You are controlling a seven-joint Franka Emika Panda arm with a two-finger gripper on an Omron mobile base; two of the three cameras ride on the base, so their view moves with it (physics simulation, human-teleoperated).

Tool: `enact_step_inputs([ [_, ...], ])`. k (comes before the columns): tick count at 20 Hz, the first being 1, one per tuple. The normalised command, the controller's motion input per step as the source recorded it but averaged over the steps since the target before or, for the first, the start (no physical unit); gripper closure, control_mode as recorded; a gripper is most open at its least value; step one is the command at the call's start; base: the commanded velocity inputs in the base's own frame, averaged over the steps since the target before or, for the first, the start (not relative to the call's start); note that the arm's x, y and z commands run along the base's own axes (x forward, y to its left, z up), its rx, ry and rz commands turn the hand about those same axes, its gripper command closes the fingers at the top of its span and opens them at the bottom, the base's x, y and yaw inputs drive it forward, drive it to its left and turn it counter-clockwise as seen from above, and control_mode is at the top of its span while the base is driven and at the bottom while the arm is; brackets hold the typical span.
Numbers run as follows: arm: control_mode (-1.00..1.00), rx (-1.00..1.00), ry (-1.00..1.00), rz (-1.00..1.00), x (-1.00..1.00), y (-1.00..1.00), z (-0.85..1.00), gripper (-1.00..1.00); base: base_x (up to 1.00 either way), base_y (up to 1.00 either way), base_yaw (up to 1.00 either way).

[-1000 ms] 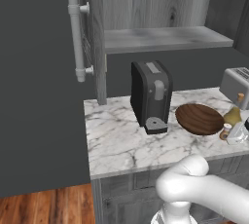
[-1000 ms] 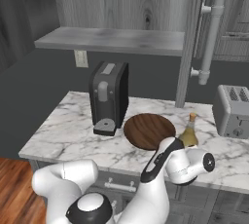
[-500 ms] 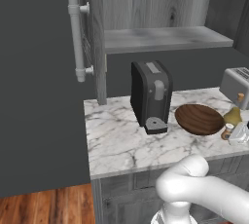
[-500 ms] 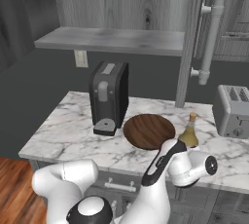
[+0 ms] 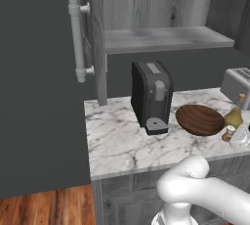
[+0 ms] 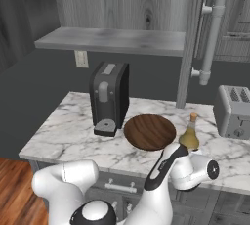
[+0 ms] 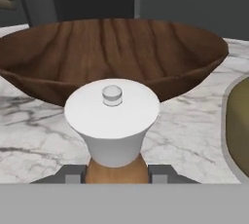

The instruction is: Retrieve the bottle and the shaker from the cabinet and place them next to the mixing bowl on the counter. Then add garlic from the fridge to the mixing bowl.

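Observation:
The shaker [image 7: 113,121], with a white cap and wooden body, stands upright between my fingertips [image 7: 73,174], and my gripper [image 7: 116,175] is shut on its wooden base. Directly behind it is the dark wooden mixing bowl [image 7: 116,52]. In the left base view the shaker [image 5: 228,134] sits low at the counter, just right of the bowl [image 5: 200,120], with my gripper [image 5: 241,134] beside it. The olive bottle [image 5: 234,117] stands on the counter right of the bowl [image 6: 149,131]; the bottle [image 6: 189,136] is just above my hand, and its rounded side shows at the right [image 7: 240,125].
A black coffee machine [image 5: 152,97] stands left of the bowl on the marble counter [image 5: 117,141]. A silver toaster [image 6: 235,111] is at the far right. An open wooden shelf [image 6: 112,40] hangs above, and a long door handle [image 5: 74,38] is on the dark panel to the left.
My hand has barely moved, and the shaker is still at counter level beside the bottle. Bowl, bottle and coffee machine have stayed put.

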Motion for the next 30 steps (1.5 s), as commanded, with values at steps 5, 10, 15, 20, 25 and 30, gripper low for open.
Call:
enact_step_inputs([
  [5,-1.0,0.0,0.0,0.0,0.0,0.0,-0.19,1.0,0.0,0.0,0.0],
  [10,-1.0,0.0,0.0,0.0,0.0,0.0,0.0,1.0,0.0,0.0,0.0],
  [15,-1.0,0.0,0.0,0.0,0.0,0.0,0.0,-1.0,0.0,0.0,0.0],
  [20,-1.0,0.0,0.0,0.0,0.0,0.0,0.0,-1.0,0.0,0.0,0.0],
  [25,-1.0,0.0,0.0,0.0,0.0,0.0,0.0,-1.0,0.0,0.0,0.0],
  [30,-1.0,0.0,0.0,0.0,-0.03,-0.02,0.0,-1.0,0.0,0.0,0.0],
])
